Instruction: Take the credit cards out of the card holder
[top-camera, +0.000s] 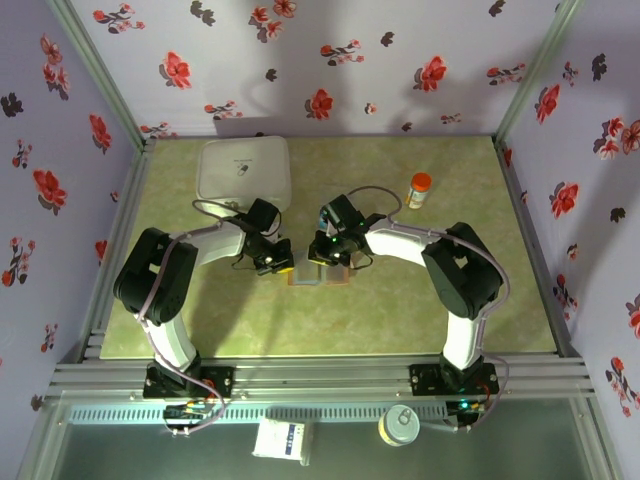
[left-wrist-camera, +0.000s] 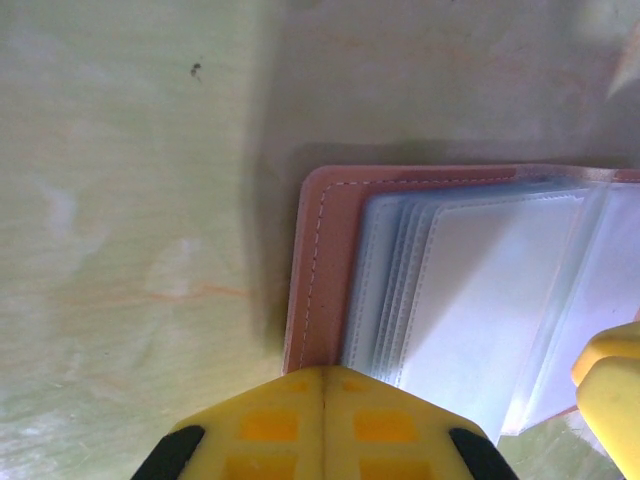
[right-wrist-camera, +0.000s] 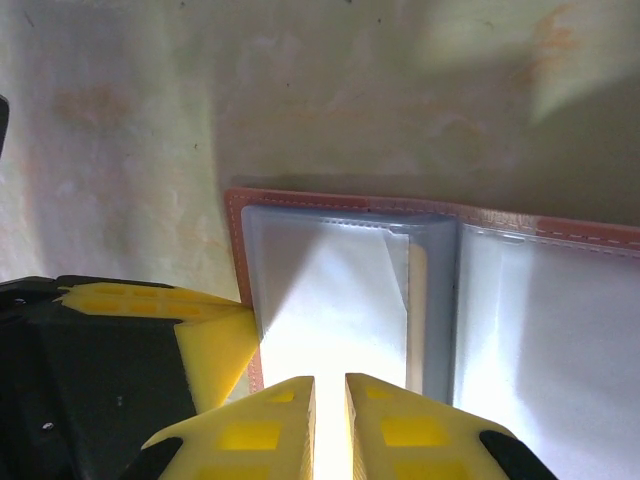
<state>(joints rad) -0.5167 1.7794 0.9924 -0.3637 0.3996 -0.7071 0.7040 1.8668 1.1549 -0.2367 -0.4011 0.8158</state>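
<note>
Jaws, L gripper (left-wrist-camera: 322, 385) together, R gripper (right-wrist-camera: 330, 385) a slit apart, card holder (top-camera: 320, 277) open, long axis L–R in top view

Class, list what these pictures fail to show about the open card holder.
Credit cards: right wrist view, glare whitens the card holder sleeves.
Holder's other half: left wrist view, cut by the frame edge.
Holder's layout: top view, tiny, under the left gripper and right gripper.
Right gripper's pinch: right wrist view, glare fills its gap.
</note>
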